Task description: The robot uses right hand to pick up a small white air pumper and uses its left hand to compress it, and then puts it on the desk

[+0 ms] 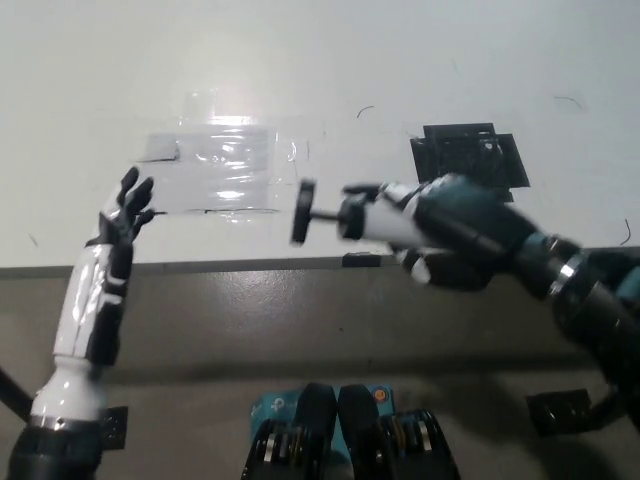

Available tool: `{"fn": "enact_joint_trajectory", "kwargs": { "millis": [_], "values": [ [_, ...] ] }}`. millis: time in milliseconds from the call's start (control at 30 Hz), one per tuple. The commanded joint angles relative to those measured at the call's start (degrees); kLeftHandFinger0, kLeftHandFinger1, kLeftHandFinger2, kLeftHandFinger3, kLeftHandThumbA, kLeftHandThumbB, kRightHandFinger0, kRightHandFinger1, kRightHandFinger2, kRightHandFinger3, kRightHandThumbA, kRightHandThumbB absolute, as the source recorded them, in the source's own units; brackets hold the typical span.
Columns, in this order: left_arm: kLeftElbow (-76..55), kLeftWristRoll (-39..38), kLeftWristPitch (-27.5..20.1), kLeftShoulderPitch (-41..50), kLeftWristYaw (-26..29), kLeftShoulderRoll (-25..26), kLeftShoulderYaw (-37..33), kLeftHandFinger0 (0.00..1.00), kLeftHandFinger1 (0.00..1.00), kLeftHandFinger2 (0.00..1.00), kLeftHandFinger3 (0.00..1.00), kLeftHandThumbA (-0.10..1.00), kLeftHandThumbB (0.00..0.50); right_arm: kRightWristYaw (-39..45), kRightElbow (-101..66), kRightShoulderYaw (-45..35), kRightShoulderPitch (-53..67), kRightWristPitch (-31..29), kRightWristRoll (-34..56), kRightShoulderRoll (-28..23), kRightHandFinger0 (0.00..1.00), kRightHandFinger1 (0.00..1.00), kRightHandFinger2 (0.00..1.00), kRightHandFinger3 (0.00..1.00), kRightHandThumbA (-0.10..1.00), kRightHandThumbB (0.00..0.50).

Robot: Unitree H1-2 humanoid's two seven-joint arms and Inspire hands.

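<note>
I am holding the pump (372, 222) in my right hand (455, 232), fingers wrapped around its white barrel, and it is hanging level just over the near edge of the desk (320, 80), plunger rod and black end knob pointing toward my left side. My left hand (110, 265) is sitting well apart from it at the lower left, fingers spread and gripping nothing.

The risk I am watching is the set-down. The pump is hovering right at the desk's edge, so if I let go too near that edge it may tip or roll off to the floor. The round barrel looks likely to roll on the smooth top even if it lands flat. The frame is also motion-blurred around my right hand, so I cannot judge how secure the grip is.

I am reading no brand or lettering on the pump; the clear tape patch (215, 170) and the black square mark (470, 160) carry no legible writing either.
</note>
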Motion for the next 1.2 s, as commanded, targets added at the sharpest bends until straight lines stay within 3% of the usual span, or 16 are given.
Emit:
{"fn": "enact_joint_trajectory", "kwargs": {
  "millis": [0,100,267,500,633,667,700,733,767,800,833,867,900,967,1033,1167],
  "values": [
    [0.2,-3.1,-4.6,2.1,-1.3,1.6,1.0,1.00,1.00,1.00,1.00,1.00,0.157,-4.8,6.3,-3.9,-6.9,-2.4,0.5,-1.4,0.05,0.51,0.79,0.92,-0.10,0.147],
    [0.4,-3.8,-4.9,3.7,-1.7,1.7,1.2,1.00,1.00,1.00,1.00,1.00,0.158,-7.6,15.0,-5.1,-10.5,-6.0,0.4,-2.1,0.05,0.51,0.79,0.93,-0.10,0.142],
    [1.0,-3.5,-5.5,7.3,-1.9,1.5,0.8,1.00,1.00,1.00,1.00,1.00,0.138,-9.3,25.2,-4.2,-15.7,-3.6,-3.2,-2.4,0.08,0.53,0.82,0.99,-0.10,0.107],
    [2.0,-3.5,-6.8,11.4,-2.5,0.4,-0.6,1.00,1.00,1.00,1.00,1.00,0.138,-18.6,45.3,-0.9,-23.4,-6.9,-6.8,-0.5,0.04,0.52,0.86,0.99,-0.10,0.108],
    [1.7,-2.9,-7.6,12.9,-2.6,0.2,-1.0,1.00,1.00,1.00,1.00,1.00,0.157,-21.6,52.8,1.0,-25.8,-6.7,-7.8,0.9,0.11,0.60,0.93,1.00,-0.10,0.125],
    [1.7,-3.0,-8.3,13.2,-2.6,0.2,-1.1,1.00,1.00,1.00,1.00,1.00,0.131,-23.2,54.9,1.3,-26.0,-7.1,-7.8,1.4,0.11,0.54,0.86,0.98,-0.10,0.152],
    [1.8,-3.5,-8.8,13.2,-2.8,0.4,-1.1,1.00,1.00,1.00,1.00,1.00,0.122,-24.0,55.8,1.4,-25.8,-7.0,-7.6,1.7,0.10,0.47,0.77,0.89,-0.10,0.182],
    [1.7,-3.9,-8.7,13.4,-2.9,0.5,-1.1,1.00,1.00,1.00,1.00,1.00,0.131,-24.1,56.1,1.7,-25.5,-7.0,-7.6,1.9,0.16,0.47,0.73,0.84,-0.05,0.217],
    [1.6,-4.2,-8.5,13.5,-3.0,0.5,-1.1,1.00,1.00,1.00,1.00,1.00,0.141,-21.8,56.3,2.0,-25.2,-6.6,-6.8,1.9,0.30,0.60,0.82,0.88,0.06,0.253],
    [1.6,-4.3,-8.5,13.6,-3.0,0.6,-1.1,1.00,1.00,1.00,1.00,1.00,0.142,-20.7,56.6,2.1,-25.3,-6.5,-6.4,1.9,0.45,0.68,0.84,0.90,0.18,0.272],
    [1.6,-4.3,-8.6,13.6,-3.0,0.6,-1.1,1.00,1.00,1.00,1.00,1.00,0.143,-20.4,56.9,2.3,-25.3,-6.5,-6.1,1.9,0.45,0.60,0.73,0.83,0.21,0.275],
    [1.5,-4.1,-8.5,13.7,-3.1,0.6,-1.2,1.00,1.00,1.00,1.00,1.00,0.149,-18.3,57.0,1.7,-25.0,-6.6,-4.3,2.0,0.67,0.78,0.88,0.94,0.24,0.306],
    [1.4,-4.0,-8.4,13.8,-3.2,0.6,-1.3,1.00,1.00,1.00,1.00,1.00,0.152,-18.2,57.4,1.4,-24.7,-6.8,-3.7,2.1,0.78,0.87,0.96,1.00,0.25,0.307],
    [1.3,-3.6,-8.6,13.8,-3.3,0.6,-1.6,1.00,1.00,1.00,1.00,1.00,0.133,-18.6,57.9,1.4,-24.3,-7.6,-3.3,2.1,0.85,0.94,1.00,1.00,0.29,0.294],
    [1.7,-3.6,-8.8,13.4,-3.5,0.7,-1.7,1.00,1.00,1.00,1.00,1.00,0.128,-18.8,58.3,1.4,-24.2,-7.9,-3.0,2.3,0.84,0.96,1.00,1.00,0.30,0.266],
    [1.9,-3.4,-9.1,13.0,-3.3,0.6,-1.8,1.00,1.00,1.00,1.00,1.00,0.108,-18.0,57.3,1.2,-24.0,-8.5,-2.2,2.1,0.84,0.98,1.00,1.00,0.36,0.263]
  ]
}}
